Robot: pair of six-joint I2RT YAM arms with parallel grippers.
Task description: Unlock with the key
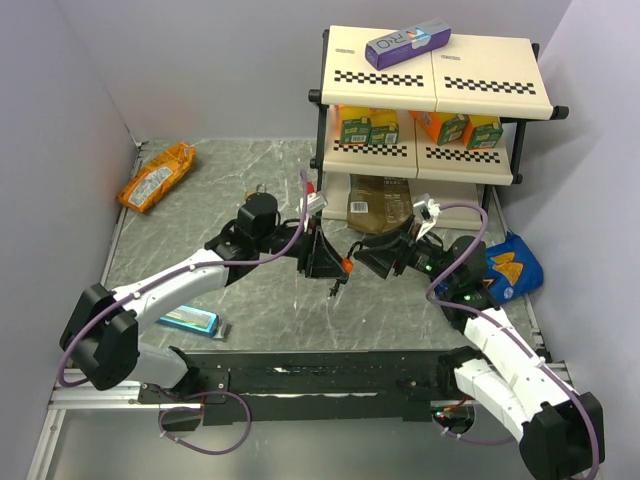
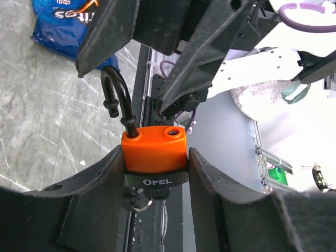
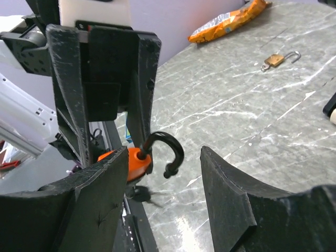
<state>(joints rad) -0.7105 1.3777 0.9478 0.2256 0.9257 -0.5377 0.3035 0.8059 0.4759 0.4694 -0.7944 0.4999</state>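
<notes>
My left gripper (image 2: 155, 156) is shut on the orange-red padlock (image 2: 155, 149), holding its body by both sides above the table. Its black shackle (image 2: 118, 94) is swung out, with one end free of its hole. The key (image 2: 143, 197) sits in the underside of the padlock, its black head and ring hanging below. My right gripper (image 3: 164, 152) is open just beyond the shackle (image 3: 167, 143), touching nothing. In the top view both grippers meet at mid-table around the padlock (image 1: 345, 265).
A brass padlock (image 1: 260, 190) lies at the back of the marble table. An orange snack bag (image 1: 157, 175) is back left, a blue bag (image 1: 515, 262) on the right, a blue packet (image 1: 190, 320) front left. A shelf rack (image 1: 430, 90) with boxes stands back right.
</notes>
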